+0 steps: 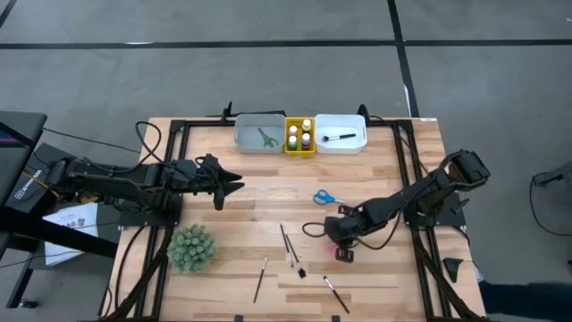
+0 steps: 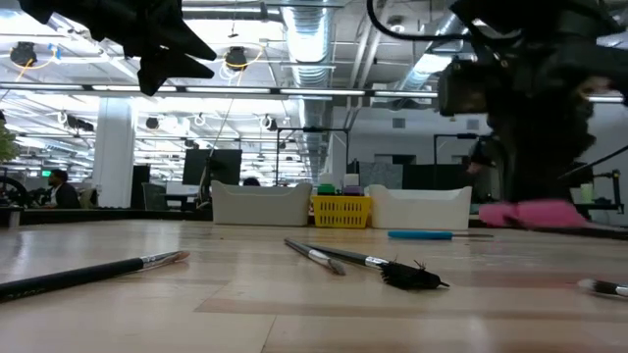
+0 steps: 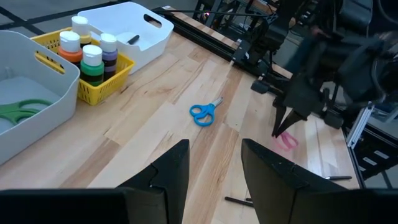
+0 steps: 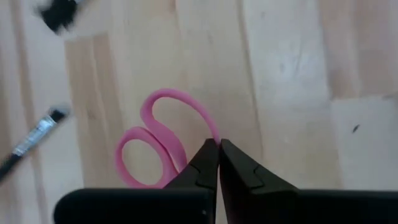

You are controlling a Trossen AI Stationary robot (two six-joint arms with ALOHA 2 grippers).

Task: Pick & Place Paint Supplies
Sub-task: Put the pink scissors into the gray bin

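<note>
One pair of pink scissors point(image 4: 155, 146) lies right of the brushes point(image 1: 290, 250); the right gripper point(image 4: 217, 149) pinches its handle, picking up, so next lift toward the far grey tray point(image 1: 246, 140)

Grey floor point(image 1: 268, 80) crossed by dark lines surrounds the wooden desk point(image 1: 268, 183). Beyond: open hall, exposed ceiling ducts point(image 2: 309, 39), strip lighting, white column point(image 2: 113, 147), distant workstations.

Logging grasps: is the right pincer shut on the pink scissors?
Shut on pink scissors: right pincer fingertips meet at a handle loop.
</note>
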